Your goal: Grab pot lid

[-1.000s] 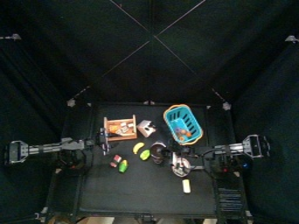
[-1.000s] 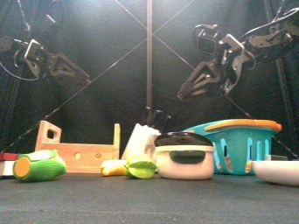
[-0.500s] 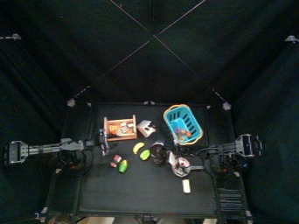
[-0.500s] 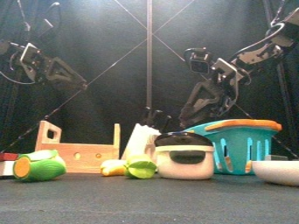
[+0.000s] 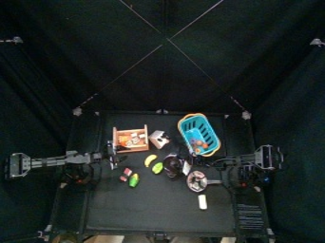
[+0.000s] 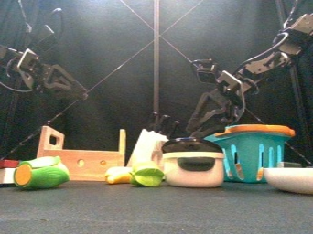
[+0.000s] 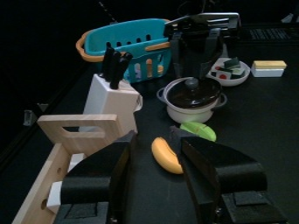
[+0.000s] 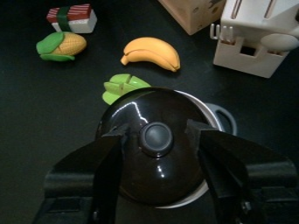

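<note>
The pot lid (image 8: 158,136) is a glossy dark dome with a grey knob, sitting on the white pot (image 8: 222,118). In the right wrist view my right gripper (image 8: 156,134) is open, one jaw on each side of the lid, just above it. In the top view it (image 5: 203,175) hovers over the pot (image 5: 193,175). In the front view the lid (image 6: 193,145) sits on the pot (image 6: 193,170), with the right arm coming down behind it. My left gripper (image 7: 158,144) is open and empty, resting at the table's left (image 5: 99,159).
A blue basket (image 6: 251,146) stands right of the pot, a white knife block (image 6: 148,146) and a wooden rack (image 6: 83,157) left of it. A banana (image 8: 152,52), a green vegetable (image 8: 126,85), corn (image 8: 59,44) and sushi (image 8: 70,14) lie nearby. A white bowl (image 6: 288,177) is at the far right.
My right arm has come down, from a little higher near the pot to just over the pot. The left arm has shifted only slightly.
</note>
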`<state>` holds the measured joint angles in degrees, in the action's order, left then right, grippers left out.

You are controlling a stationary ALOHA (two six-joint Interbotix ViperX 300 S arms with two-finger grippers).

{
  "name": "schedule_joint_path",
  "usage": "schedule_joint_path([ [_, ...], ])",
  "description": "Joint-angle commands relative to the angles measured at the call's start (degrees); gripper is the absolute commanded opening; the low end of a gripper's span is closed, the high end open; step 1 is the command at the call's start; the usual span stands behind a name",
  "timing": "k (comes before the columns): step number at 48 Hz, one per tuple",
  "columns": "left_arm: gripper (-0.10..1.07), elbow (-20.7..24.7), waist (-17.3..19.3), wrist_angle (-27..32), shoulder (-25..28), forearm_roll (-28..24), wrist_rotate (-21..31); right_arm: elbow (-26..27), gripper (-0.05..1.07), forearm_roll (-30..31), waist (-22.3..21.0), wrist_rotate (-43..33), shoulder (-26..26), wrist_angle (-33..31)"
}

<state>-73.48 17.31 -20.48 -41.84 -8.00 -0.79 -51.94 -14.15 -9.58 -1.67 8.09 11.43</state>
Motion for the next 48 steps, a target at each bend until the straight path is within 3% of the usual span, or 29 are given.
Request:
schedule_joint_path([
  [1,0.77,0.62,0.00,-0.53,0.18,0.09,0.00,1.67,0.91,0.18,-0.26,0.09,0.18,0.18],
  [30,0.77,0.00,0.26,-0.44,0.18,0.09,0.09,3.69,0.89,2.11,-0.26,0.18,-2.11,-5.01],
  [48,0.77,0.00,0.18,-0.44,0.18,0.53,0.09,3.87,0.68,2.11,-0.62,0.09,-2.02,-5.01],
])
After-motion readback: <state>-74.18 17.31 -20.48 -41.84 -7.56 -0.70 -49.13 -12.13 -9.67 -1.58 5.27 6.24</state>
